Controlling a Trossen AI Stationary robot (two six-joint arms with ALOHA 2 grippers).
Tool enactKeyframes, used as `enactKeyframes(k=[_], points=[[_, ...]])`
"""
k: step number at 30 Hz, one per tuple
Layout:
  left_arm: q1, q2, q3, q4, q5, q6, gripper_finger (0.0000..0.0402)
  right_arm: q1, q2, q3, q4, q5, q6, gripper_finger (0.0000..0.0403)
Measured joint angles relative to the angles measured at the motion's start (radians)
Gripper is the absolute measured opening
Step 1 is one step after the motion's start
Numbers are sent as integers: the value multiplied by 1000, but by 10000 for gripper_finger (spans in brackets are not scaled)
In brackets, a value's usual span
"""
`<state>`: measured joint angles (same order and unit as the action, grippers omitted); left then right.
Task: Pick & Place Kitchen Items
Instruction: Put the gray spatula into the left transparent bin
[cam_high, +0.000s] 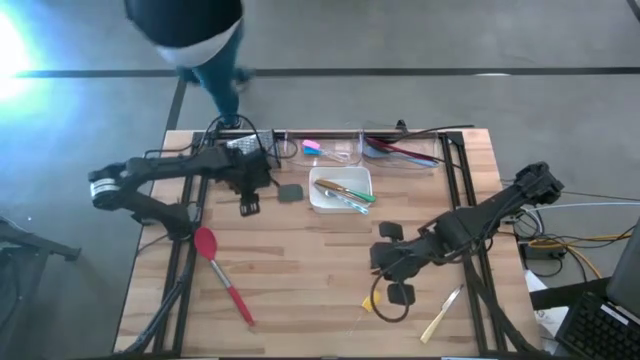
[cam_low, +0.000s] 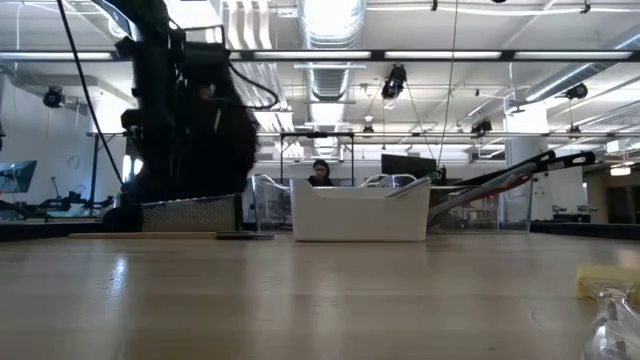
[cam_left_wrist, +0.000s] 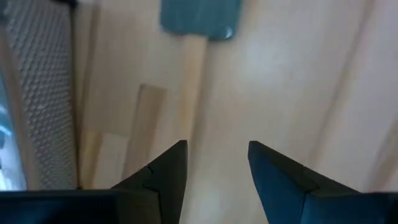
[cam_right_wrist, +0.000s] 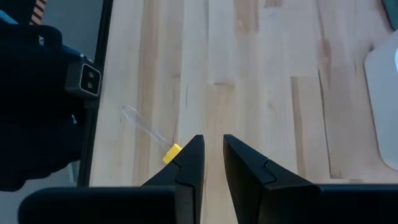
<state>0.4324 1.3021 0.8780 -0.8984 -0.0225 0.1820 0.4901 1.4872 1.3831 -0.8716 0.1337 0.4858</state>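
A spatula with a blue-grey head (cam_left_wrist: 200, 17) and a pale wooden handle (cam_left_wrist: 193, 87) lies flat on the table, and its head also shows in the high view (cam_high: 291, 192). My left gripper (cam_high: 255, 198) hovers open over the handle's middle, one finger on either side, touching nothing. My right gripper (cam_high: 392, 275) hangs over the near right of the table, its fingers (cam_right_wrist: 213, 146) only narrowly apart and empty. A small yellow piece (cam_right_wrist: 172, 152) on a clear handle (cam_right_wrist: 140, 123) lies just beside it. A red spatula (cam_high: 222, 272) lies at the near left.
The steel box grater (cam_high: 240, 146) stands right beside my left gripper. A white tray (cam_high: 322, 203) of utensils sits mid-table, with clear bins (cam_high: 400, 150) behind it. A knife with a pale wooden handle (cam_high: 441, 314) lies near the front right edge. A person (cam_high: 190, 30) stands beyond the far edge.
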Motion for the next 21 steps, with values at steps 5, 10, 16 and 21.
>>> enactKeyframes(k=[5,10,16,21], points=[[99,61,0,0,4,92,174,1,0,6,-2,0,0,55],[137,153,0,1,6,178,174,0,0,6,-2,0,0,56],[138,277,0,54,-5,241,174,0,0,5,-2,0,0,56],[139,362,5,75,-16,259,174,0,0,5,-4,0,4,56]])
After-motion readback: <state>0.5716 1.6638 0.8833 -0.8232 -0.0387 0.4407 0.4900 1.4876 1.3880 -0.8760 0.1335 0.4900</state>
